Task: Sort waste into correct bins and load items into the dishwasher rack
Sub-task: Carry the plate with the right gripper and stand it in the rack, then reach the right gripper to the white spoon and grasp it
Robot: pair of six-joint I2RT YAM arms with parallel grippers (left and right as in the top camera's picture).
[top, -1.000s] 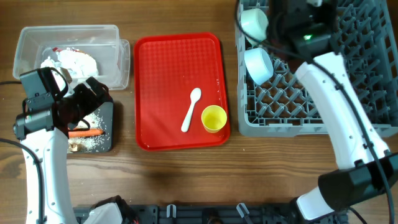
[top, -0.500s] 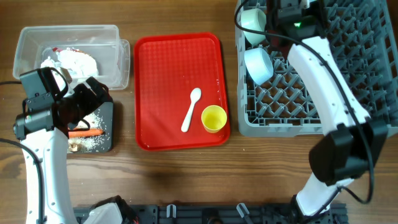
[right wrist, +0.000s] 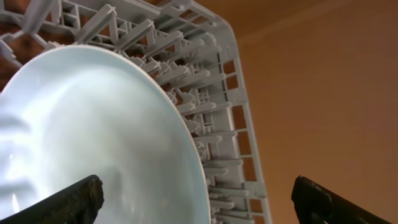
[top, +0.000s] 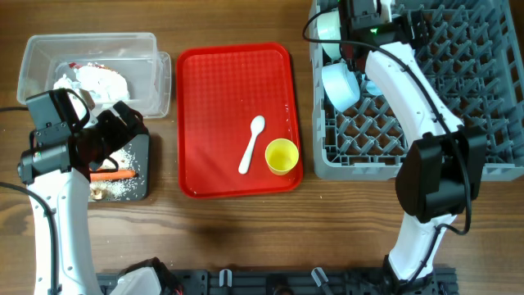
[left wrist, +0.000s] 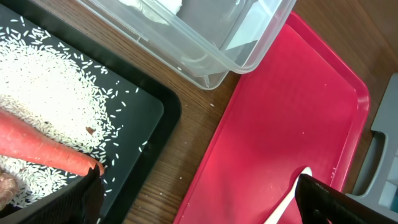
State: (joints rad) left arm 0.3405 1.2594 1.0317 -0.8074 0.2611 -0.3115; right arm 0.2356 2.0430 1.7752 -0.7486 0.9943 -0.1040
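While the left arm hangs over the near-left side of the table, the left claw (left wrist: 199, 193) has its fingers wide apart and holds nothing. Just under it sits the shallow black rectangular tray (left wrist: 155, 121), with white rice grains (left wrist: 43, 87) and a long orange carrot (left wrist: 43, 146) lying in it. Just beyond that is the clear rectangular plastic tub (top: 90, 39) with crumpled white paper (top: 98, 80) inside.

In the middle lies the flat red serving tray (top: 229, 90) – a white plastic spoon (top: 251, 143) and a small yellow cup (top: 281, 156) rest on it.

On the right is the big grey plastic rack (top: 458, 106). A pale green bowl (top: 332, 26) and a light blue bowl (top: 340, 86) sit at its far-left corner. The right claw (right wrist: 196, 193) is there too, fingers apart, right by a round light blue plate (right wrist: 93, 137) among the pegs – I cannot tell if it touches.
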